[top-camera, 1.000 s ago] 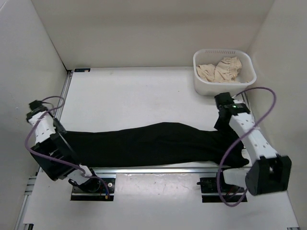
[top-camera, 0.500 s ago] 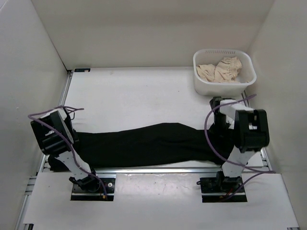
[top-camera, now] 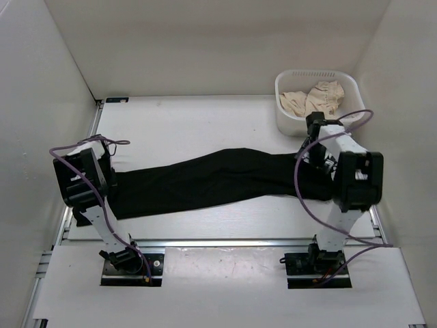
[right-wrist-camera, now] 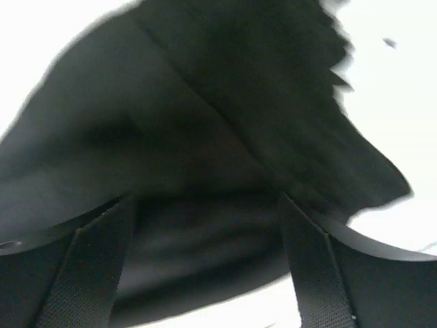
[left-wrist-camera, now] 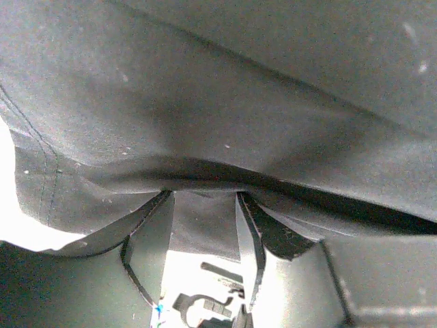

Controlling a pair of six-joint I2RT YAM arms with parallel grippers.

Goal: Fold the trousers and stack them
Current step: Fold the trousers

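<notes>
The black trousers (top-camera: 218,178) lie stretched in a long band across the table, slanting from near left up to far right. My left gripper (top-camera: 109,181) is at their left end. In the left wrist view a fold of the dark fabric (left-wrist-camera: 239,89) drapes over the tips of its fingers, and my left gripper (left-wrist-camera: 203,195) is half open at the cloth. My right gripper (top-camera: 316,162) hovers over the right end. In the right wrist view its jaws stand wide apart, and my right gripper (right-wrist-camera: 205,198) is open over the trousers (right-wrist-camera: 205,116).
A white basket (top-camera: 287,121) holding beige cloth (top-camera: 314,98) stands at the far right, just behind the right arm. White walls close in the table on three sides. A metal rail (top-camera: 218,241) runs along the near edge.
The trousers have been dragged away from the near rail towards the table's middle, the right end farthest. Both arms swung inwards. The right gripper's jaws have opened wide.
</notes>
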